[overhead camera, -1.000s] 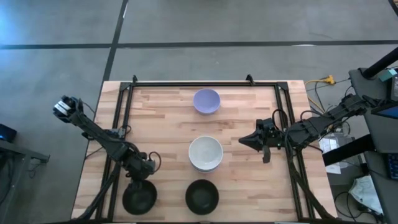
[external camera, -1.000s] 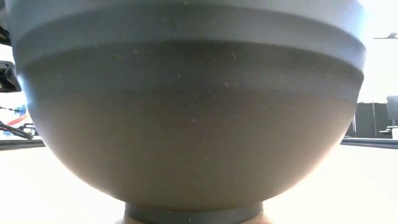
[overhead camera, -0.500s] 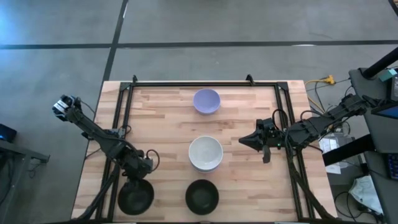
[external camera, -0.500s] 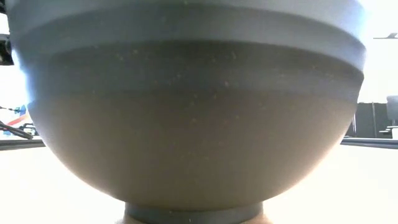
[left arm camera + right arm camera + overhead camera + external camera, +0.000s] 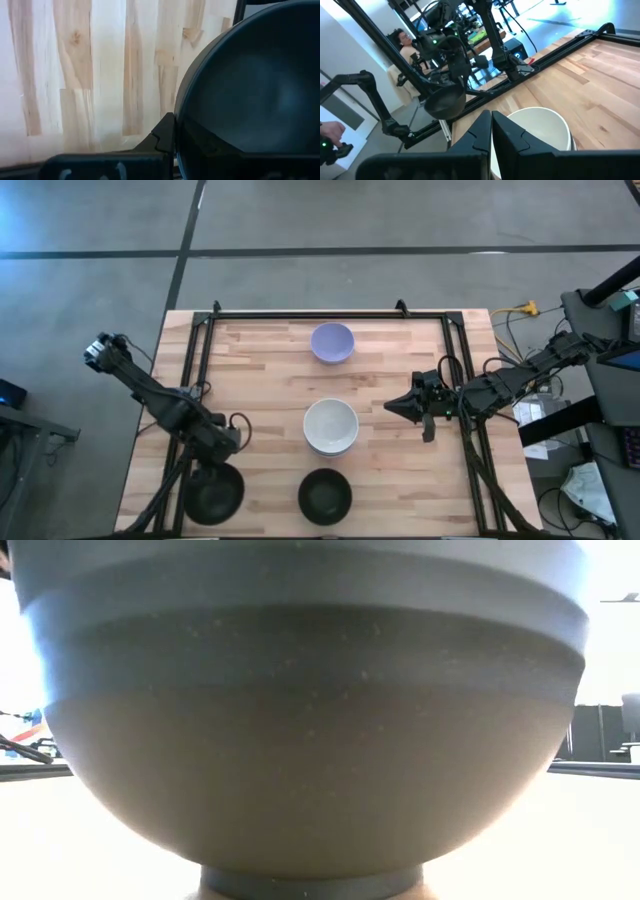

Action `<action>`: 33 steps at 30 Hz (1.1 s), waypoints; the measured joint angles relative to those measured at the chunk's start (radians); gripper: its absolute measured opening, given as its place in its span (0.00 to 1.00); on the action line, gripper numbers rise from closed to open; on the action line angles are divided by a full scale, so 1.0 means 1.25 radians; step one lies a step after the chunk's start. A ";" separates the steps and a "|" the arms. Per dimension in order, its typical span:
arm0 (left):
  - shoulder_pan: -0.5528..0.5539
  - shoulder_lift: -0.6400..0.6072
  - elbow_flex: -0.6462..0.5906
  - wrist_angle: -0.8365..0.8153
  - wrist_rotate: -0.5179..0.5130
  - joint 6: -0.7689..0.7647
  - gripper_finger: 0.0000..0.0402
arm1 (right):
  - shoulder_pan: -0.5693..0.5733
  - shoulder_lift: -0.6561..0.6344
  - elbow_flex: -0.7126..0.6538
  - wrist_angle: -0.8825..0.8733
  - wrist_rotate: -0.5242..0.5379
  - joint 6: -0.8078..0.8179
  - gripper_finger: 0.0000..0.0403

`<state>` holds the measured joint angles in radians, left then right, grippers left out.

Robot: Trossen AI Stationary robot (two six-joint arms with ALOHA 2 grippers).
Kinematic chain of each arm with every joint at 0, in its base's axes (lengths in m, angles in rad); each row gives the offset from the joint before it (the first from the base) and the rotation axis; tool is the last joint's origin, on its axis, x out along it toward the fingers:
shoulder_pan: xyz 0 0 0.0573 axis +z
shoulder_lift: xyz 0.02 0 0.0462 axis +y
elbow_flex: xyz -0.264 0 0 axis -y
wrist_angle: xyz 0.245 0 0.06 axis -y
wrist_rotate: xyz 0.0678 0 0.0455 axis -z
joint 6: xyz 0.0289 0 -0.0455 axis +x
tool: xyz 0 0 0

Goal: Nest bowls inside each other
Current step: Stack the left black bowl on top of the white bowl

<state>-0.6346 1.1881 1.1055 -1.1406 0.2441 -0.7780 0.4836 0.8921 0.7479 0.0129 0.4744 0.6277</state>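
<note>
Black bowl (image 5: 214,492) clamped in left gripper (image 5: 226,463); white stack (image 5: 330,427) nested; lavender bowl (image 5: 332,342) remains; right gripper (image 5: 392,406) closed, idle.

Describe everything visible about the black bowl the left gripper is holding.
The black bowl is small, round, matte and dark inside, empty as far as shows. The left gripper is shut on its rim, one finger outside the wall. In the right wrist view it hangs tilted, clear of the table, at the near left corner, apart from the other black bowl.
</note>
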 joint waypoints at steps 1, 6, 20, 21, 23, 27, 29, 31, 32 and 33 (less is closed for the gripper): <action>0.000 0.000 0.012 -0.012 -0.002 0.000 0.00 | 0.000 0.000 0.000 0.000 0.000 0.000 0.02; 0.000 0.000 0.064 -0.057 -0.003 -0.002 0.00 | 0.000 0.000 0.000 0.000 0.000 0.000 0.02; 0.017 0.003 0.141 -0.126 -0.005 -0.079 0.00 | 0.000 0.000 0.000 -0.006 0.000 -0.003 0.02; 0.025 0.003 0.141 -0.124 -0.005 -0.089 0.00 | 0.000 0.000 0.000 -0.006 0.000 -0.003 0.02; 0.041 0.003 0.141 -0.117 -0.005 -0.107 0.00 | 0.000 0.000 0.000 -0.006 0.000 -0.003 0.02; 0.087 0.006 0.141 -0.090 -0.005 -0.107 0.00 | 0.000 0.000 0.000 -0.006 0.001 -0.003 0.02; 0.115 0.014 0.141 -0.066 -0.004 -0.107 0.00 | 0.000 0.000 0.000 -0.006 0.001 -0.004 0.02; 0.144 0.023 0.144 -0.054 -0.005 -0.107 0.00 | 0.000 0.000 0.000 -0.007 0.001 -0.005 0.02; 0.160 0.030 0.151 -0.053 -0.005 -0.104 0.00 | 0.000 0.000 0.000 -0.007 0.002 -0.005 0.02; 0.176 0.038 0.158 -0.051 -0.005 -0.101 0.00 | 0.000 0.000 0.000 -0.007 0.002 -0.005 0.02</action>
<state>-0.4151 1.2355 1.3029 -1.2046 0.2382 -0.9046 0.4836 0.8917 0.7479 0.0042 0.4763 0.6212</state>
